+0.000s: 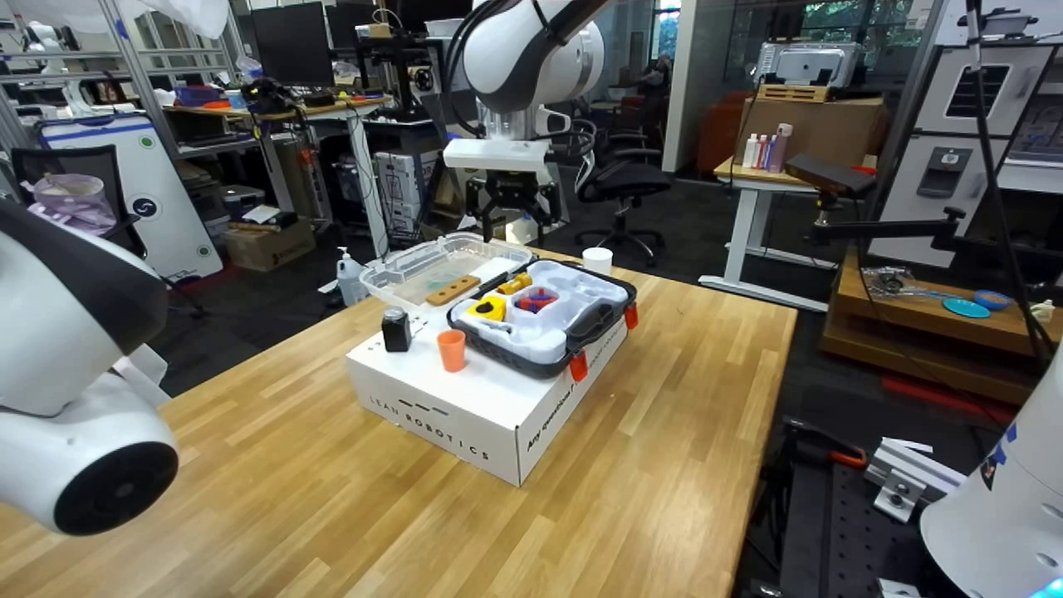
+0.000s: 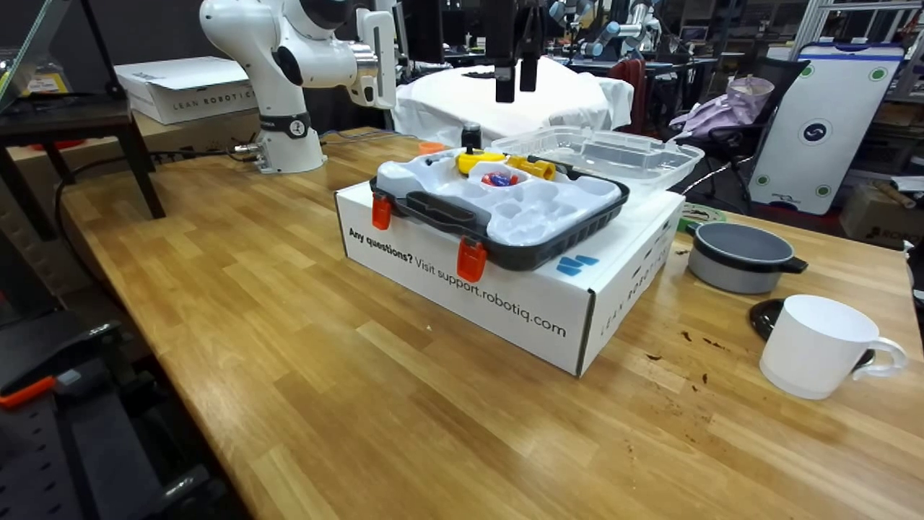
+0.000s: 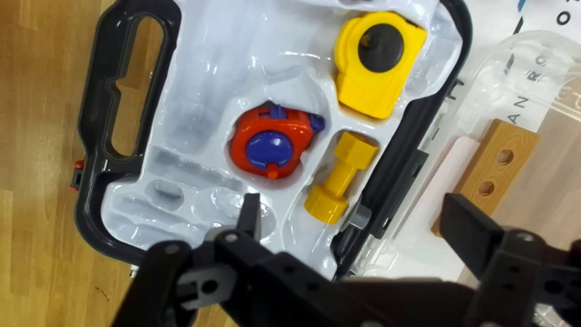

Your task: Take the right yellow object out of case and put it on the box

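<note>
The right yellow object (image 3: 341,175), a dumbbell-shaped yellow piece, lies in a slot of the case (image 3: 199,91), alongside a yellow tape measure (image 3: 376,86) and a red and blue round piece (image 3: 272,145). It shows in both exterior views too, as a yellow piece (image 1: 515,284) (image 2: 532,167) near the hinge side. The case rests on the white box (image 1: 432,432) (image 2: 462,289). My gripper (image 3: 352,200) hangs above the hinge side of the case, wide open, with nothing held. In both exterior views the gripper (image 1: 514,228) (image 2: 517,83) is clear of the case.
The clear lid (image 1: 486,242) is folded back, with a holed brown block (image 1: 453,289) in it. An orange cup (image 1: 452,350) and a black bottle (image 1: 396,330) stand on the box. A pot (image 2: 743,256) and white mug (image 2: 819,347) are beside it. Another arm (image 1: 75,332) is nearby.
</note>
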